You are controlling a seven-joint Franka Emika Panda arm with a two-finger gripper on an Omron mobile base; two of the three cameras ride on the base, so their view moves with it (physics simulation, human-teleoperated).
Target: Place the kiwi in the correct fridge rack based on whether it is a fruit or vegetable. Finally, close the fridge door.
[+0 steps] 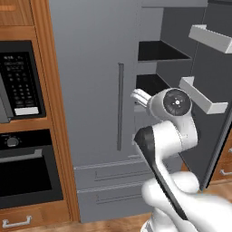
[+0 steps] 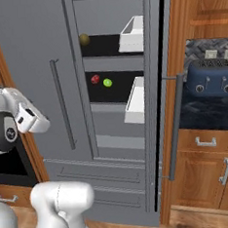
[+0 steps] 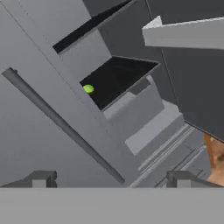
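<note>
The kiwi, a tiny lime-green ball, lies on the fridge rack, the lower of two black shelves, just right of a small red ball. In the hand view the kiwi sits at the left front corner of that rack, well ahead of me. My gripper is open and empty, its two dark fingertips wide apart, held back from the fridge opening. The fridge's right door stands open.
A dull yellow-brown ball rests on the upper black shelf. White door bins stick out from the open door. The left fridge door is shut. A blue toaster stands on the right counter, a microwave at left.
</note>
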